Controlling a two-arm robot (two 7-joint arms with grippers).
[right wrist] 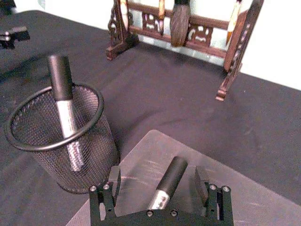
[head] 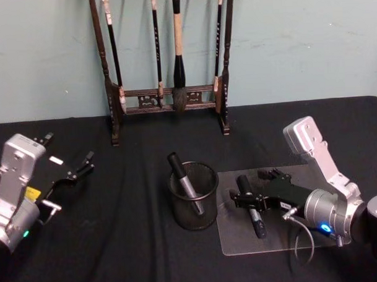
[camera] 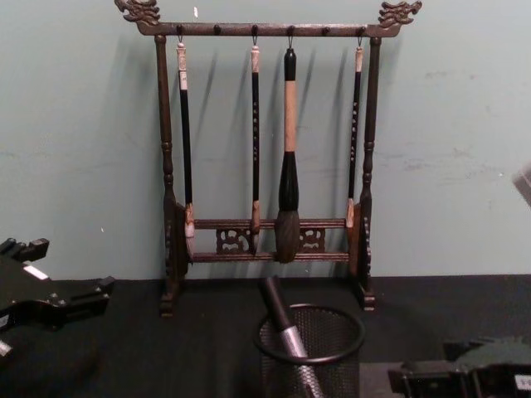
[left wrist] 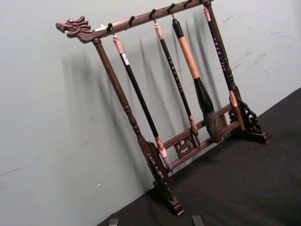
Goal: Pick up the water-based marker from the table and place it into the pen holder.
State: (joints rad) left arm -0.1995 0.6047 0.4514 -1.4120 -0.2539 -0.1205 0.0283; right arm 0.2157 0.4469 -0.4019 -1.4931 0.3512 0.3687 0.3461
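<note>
Black wire-mesh pen holder near the centre of the table, with one marker leaning inside it. Just to its right, a clear plastic sheet carries the water-based marker, lying flat. The right gripper straddles it, fingers spread and not touching. A wooden brush rack stands at the far edge. The left gripper, also spread, hangs near the left edge.

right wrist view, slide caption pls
Open right gripper straddles black-capped grey marker on clear plastic sheet, beside round black wire-mesh pen holder holding another marker
</note>
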